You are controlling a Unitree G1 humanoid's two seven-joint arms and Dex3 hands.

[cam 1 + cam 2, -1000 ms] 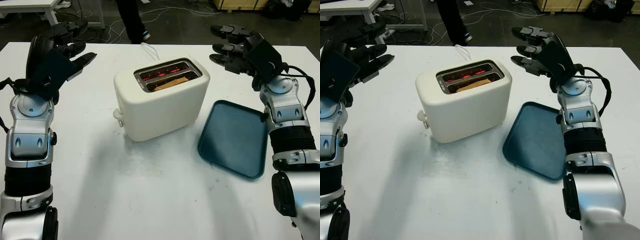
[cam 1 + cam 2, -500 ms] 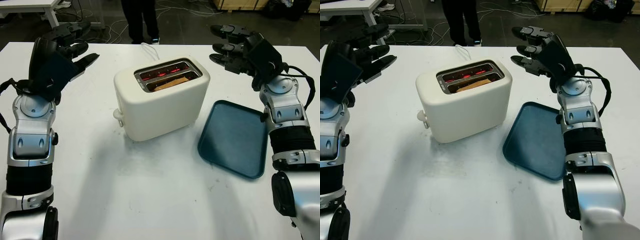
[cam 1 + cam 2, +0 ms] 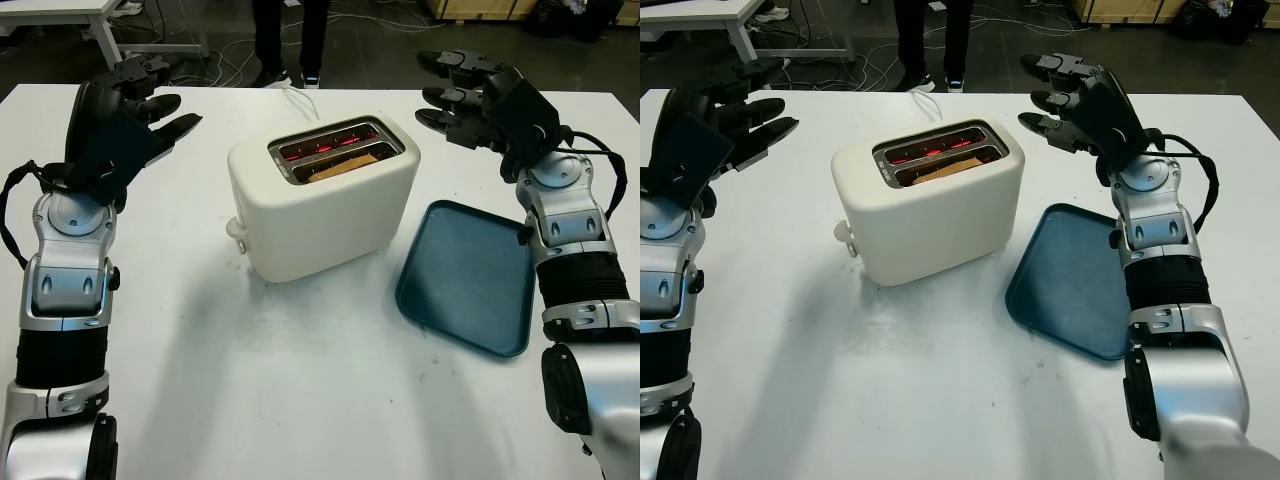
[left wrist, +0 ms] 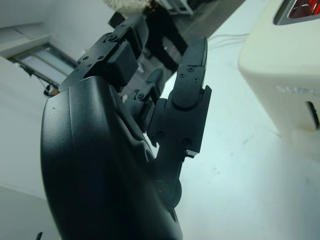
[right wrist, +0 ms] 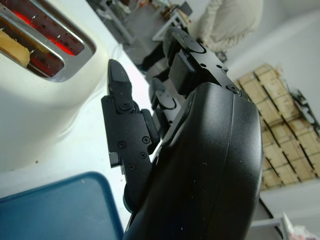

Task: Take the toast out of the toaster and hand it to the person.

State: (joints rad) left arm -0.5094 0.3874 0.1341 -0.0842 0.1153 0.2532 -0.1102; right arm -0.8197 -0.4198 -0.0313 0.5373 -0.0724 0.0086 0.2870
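A cream toaster (image 3: 325,200) stands in the middle of the white table (image 3: 300,390). Its far slot glows red. A slice of toast (image 3: 338,168) sits low in the near slot, also seen as toast (image 5: 12,47) in the right wrist view. My left hand (image 3: 150,95) hovers open above the table, to the left of the toaster and apart from it. My right hand (image 3: 450,90) hovers open to the right of the toaster, above the far edge of the table. A person's legs (image 3: 290,35) stand on the floor beyond the table's far edge.
A dark blue tray (image 3: 468,275) lies flat on the table, right of the toaster and under my right forearm. The toaster's white cord (image 3: 298,98) runs off the far edge. A small knob (image 3: 236,228) sticks out of the toaster's left end.
The person beyond the table has shifted to the right. My left hand has drifted slightly toward the toaster. My right hand has hardly moved.
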